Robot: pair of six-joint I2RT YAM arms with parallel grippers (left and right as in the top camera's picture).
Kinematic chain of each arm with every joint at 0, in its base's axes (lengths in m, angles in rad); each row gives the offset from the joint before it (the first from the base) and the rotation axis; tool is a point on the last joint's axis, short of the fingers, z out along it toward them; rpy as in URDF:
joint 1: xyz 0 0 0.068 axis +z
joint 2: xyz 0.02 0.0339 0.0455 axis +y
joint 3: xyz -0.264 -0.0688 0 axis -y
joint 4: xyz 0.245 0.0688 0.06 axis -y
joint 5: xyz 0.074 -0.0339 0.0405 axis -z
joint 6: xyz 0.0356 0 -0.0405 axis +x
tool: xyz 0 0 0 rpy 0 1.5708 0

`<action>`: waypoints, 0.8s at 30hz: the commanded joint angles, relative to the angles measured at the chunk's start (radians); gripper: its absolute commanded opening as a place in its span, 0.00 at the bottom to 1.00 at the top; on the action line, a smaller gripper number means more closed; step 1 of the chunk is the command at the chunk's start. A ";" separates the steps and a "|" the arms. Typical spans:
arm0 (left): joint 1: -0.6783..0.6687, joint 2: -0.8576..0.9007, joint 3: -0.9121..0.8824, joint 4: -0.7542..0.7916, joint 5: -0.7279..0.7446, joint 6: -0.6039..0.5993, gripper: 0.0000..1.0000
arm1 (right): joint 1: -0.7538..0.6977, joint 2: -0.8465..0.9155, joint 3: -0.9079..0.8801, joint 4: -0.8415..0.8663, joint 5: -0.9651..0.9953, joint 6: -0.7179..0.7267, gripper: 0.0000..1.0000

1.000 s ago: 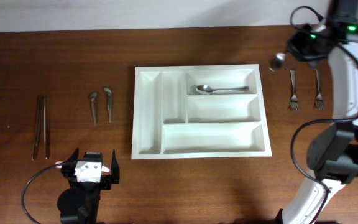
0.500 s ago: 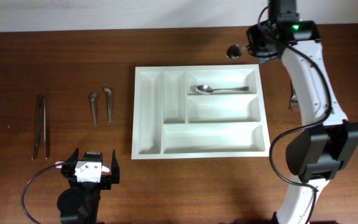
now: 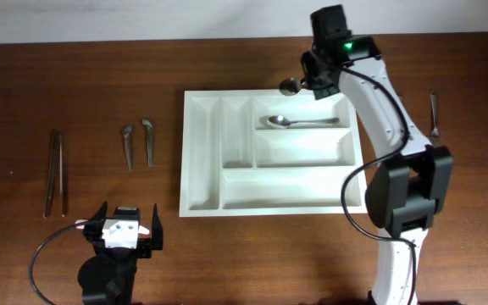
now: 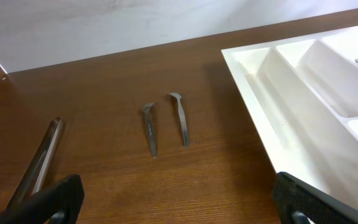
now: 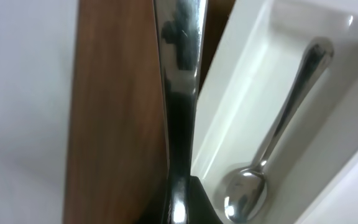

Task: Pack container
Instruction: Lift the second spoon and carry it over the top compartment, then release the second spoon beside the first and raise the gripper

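Moving leftward, held spoon (image 3: pixel 289 85) nearer container (image 3: pixel 202 152)

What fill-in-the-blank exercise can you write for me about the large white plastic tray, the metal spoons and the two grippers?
1. The large white rectangular plastic tray has ____ compartments.
2. Exactly ____ silver metal spoon lies inside it.
3. The right gripper is ____ on a second silver spoon.
4. The left gripper, holding nothing, stands ____.
Missing words: five; one; shut; open.
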 commanded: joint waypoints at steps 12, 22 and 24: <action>0.004 -0.006 -0.006 0.003 0.011 -0.008 0.99 | 0.051 0.061 0.003 -0.038 0.004 0.315 0.04; 0.004 -0.006 -0.006 0.003 0.011 -0.008 0.99 | 0.049 0.110 0.003 -0.039 0.004 0.394 0.04; 0.004 -0.006 -0.006 0.003 0.011 -0.009 0.99 | 0.049 0.119 0.003 -0.050 0.010 0.393 0.04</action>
